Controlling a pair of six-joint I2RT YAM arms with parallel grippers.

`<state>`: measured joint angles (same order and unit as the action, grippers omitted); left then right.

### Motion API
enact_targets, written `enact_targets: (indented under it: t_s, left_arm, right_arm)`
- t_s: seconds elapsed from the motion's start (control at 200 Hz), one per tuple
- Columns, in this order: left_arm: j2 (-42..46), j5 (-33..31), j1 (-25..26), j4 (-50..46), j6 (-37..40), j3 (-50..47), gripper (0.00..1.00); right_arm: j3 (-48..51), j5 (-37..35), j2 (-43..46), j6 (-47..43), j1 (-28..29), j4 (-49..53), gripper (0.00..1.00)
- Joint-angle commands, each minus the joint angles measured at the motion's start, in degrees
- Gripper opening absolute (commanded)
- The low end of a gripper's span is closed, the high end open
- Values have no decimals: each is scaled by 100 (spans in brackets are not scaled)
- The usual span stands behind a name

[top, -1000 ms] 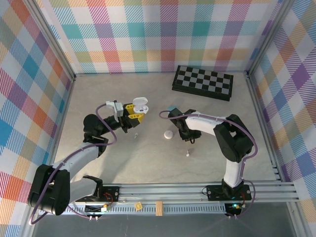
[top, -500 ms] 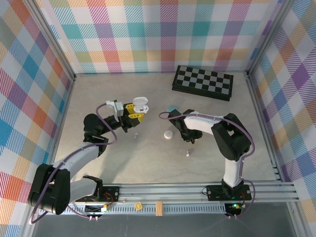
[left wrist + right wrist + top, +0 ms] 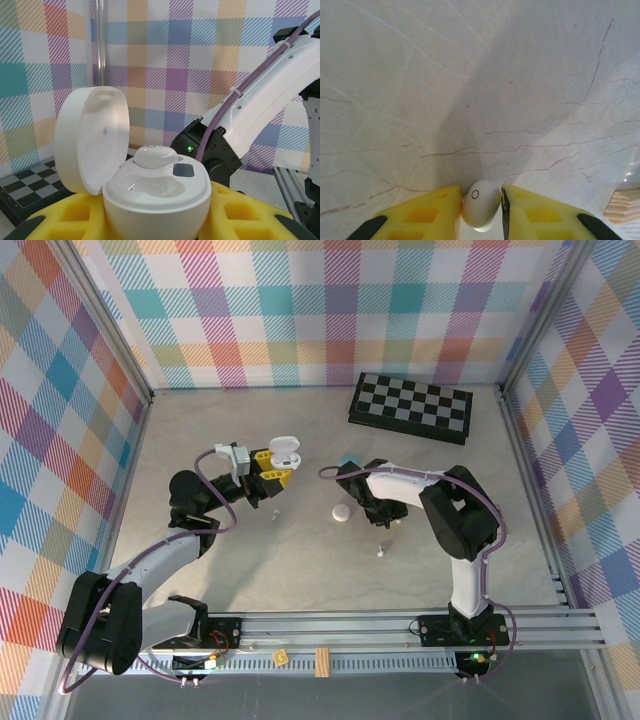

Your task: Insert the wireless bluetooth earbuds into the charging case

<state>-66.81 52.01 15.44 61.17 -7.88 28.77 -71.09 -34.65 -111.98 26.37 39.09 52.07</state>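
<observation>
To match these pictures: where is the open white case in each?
Top external: open white case left of centre, in the left gripper.
Left wrist: bottom centre, between yellow fingers.
Right wrist: faces the table, an earbud between its fingers.
Shared landmark: checkerboard, top external and left wrist.

No legible txt; only a tiny circle mark (image 3: 475,194) on white earbud (image 3: 481,206).

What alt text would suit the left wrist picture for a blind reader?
An open white charging case, gripped by the left hand, holds one white earbud; its other socket is empty. A plaid wall stands behind.
</observation>
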Motion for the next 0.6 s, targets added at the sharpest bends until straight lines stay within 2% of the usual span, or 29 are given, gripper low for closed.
enact_targets:
  t_s: [0.0,0.14,0.235,0.425,0.595]
  left_arm:
    - [9,147,-77,185,94,77,34]
    - [18,143,-76,193,102,67,34]
    - [17,131,-79,185,142,58,34]
    - [-47,78,-64,267,125,54,34]
    - [-140,-2,18,340,97,115,34]
  right_arm:
    - [-80,90,-141,61,28,153,26]
    - [24,110,165,61,22,127,24]
    - [215,393,610,56,-27,-144,24]
    - [619,1122,1645,129,-262,-754,23]
    - [638,2244,2407,170,-547,-1004,24]
